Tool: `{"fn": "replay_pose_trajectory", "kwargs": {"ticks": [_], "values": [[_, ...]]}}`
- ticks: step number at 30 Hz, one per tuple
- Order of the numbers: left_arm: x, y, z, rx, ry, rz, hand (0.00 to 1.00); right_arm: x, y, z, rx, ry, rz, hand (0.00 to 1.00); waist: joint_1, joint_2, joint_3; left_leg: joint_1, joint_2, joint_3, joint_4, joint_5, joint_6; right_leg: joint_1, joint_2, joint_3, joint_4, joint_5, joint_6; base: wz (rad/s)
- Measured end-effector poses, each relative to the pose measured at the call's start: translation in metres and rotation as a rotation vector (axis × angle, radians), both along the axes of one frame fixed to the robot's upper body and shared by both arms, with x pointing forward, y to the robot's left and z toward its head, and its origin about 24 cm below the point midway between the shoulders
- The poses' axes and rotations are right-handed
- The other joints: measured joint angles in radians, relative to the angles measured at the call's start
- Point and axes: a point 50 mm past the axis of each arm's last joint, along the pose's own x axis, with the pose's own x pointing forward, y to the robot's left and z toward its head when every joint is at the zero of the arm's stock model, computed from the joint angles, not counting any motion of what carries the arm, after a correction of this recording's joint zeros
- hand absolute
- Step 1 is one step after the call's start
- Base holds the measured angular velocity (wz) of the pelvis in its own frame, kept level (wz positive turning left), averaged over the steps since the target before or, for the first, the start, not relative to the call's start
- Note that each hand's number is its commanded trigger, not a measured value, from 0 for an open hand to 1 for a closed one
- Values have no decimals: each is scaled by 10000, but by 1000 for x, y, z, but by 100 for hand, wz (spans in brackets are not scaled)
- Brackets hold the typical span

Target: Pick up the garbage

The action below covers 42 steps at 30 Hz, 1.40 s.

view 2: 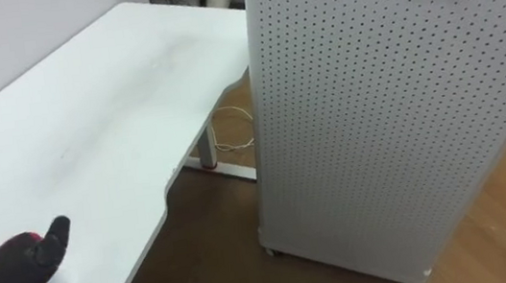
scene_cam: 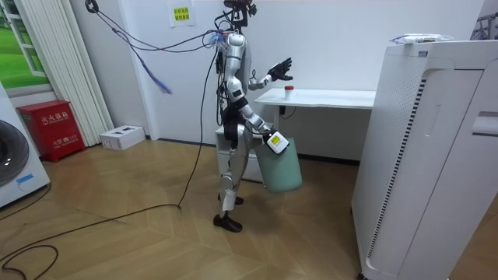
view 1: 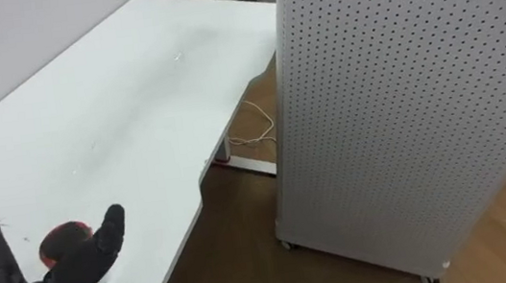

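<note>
**Get round the red-topped cup before lifting**

The garbage, a small white cup with a red top (view 1: 60, 239), stands on the white table (view 1: 133, 108), low at about 8 o'clock in the left eye view. The left robot hand (view 1: 83, 267) sits at the cup's 8 o'clock and partly covers it. It is open and holds nothing, with the thumb pointing to about 1 o'clock. I cannot tell whether it touches the cup. In the room view this robot hand is raised above the table, fingers spread.

The step in hand looks like the grasp. The robot hand should probably come down beside the cup, thumb on one side and fingers opposite, and close below the red top. A light cup may tip or skid on the smooth table, so a gentle squeeze and a straight lift seem wise.

The right robot hand (scene_cam: 267, 135) is low by the hip at the rim of a pale green bin (scene_cam: 280, 167), which hangs clear of the floor. This hand grips the bin.
</note>
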Motion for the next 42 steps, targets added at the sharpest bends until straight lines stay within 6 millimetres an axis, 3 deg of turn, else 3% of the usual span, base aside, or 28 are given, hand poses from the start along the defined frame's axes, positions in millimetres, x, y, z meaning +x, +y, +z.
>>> {"fn": "replay_pose_trajectory", "kwargs": {"ticks": [1,2,3,4,7,8,10,12,15,19,24,42], "values": [[3,-7,-1,-215,76,-367,0,-3,1,-2,150,96,-226,100,8,-317,60,-972,-96,575,417,-198,-329,11,-269,815,-112,0,1,87],[9,-17,1,-297,-31,-857,0,-3,-8,-1,89,85,-635,100,37,-141,-42,-1943,279,848,-583,469,-342,-348,-235,775,136,-139,148,86],[11,-19,1,-258,-28,-978,0,-4,-8,-2,146,170,-848,100,95,-296,-5,-2167,378,1268,-429,839,141,-544,-323,636,363,-376,326,55],[8,-17,-5,-300,289,-854,0,-8,-4,-6,234,424,-905,100,307,-371,-32,-2120,393,1593,-468,865,192,-680,-428,133,570,-534,453,5],[2,-7,-15,-277,918,-358,0,-2,3,-3,406,169,-638,100,483,-311,2,-1805,467,1605,-493,832,223,-713,-103,-236,66,-167,326,-9],[2,-6,-16,-352,969,-306,0,0,3,-1,437,27,-609,100,465,-274,-34,-1666,449,1605,-563,807,206,-667,-71,-449,70,-172,305,-7],[1,-6,-19,-391,1102,-294,0,4,4,1,462,-62,-567,100,434,-113,-154,-1551,483,1609,-706,795,185,-650,-9,-508,85,-148,266,-12],[1,-5,-22,-376,1265,-266,0,3,5,0,553,-21,-518,100,438,23,-227,-1397,508,1604,-879,825,130,-650,31,-516,114,-114,213,-20],[-1,-3,-32,-391,1673,-133,0,-1,8,-2,702,255,-252,100,429,99,-268,-1182,518,1579,-1049,878,45,-596,84,-546,235,-134,152,-14],[-5,-1,-39,-428,2012,-30,0,-1,9,-2,767,295,-163,100,432,-37,-208,-1104,556,1495,-1074,933,-42,-651,140,-543,403,-192,27,-5],[-7,0,-40,-451,2005,122,0,0,10,-2,729,317,-111,100,459,-182,-130,-1174,555,1341,-1001,929,-72,-702,187,-542,389,-197,14,-1],[-15,4,-68,-583,3456,289,0,7,18,3,1163,268,609,100,469,-263,-175,-1069,596,1290,-1133,863,-138,-700,243,-538,372,-195,10,-1]]}}
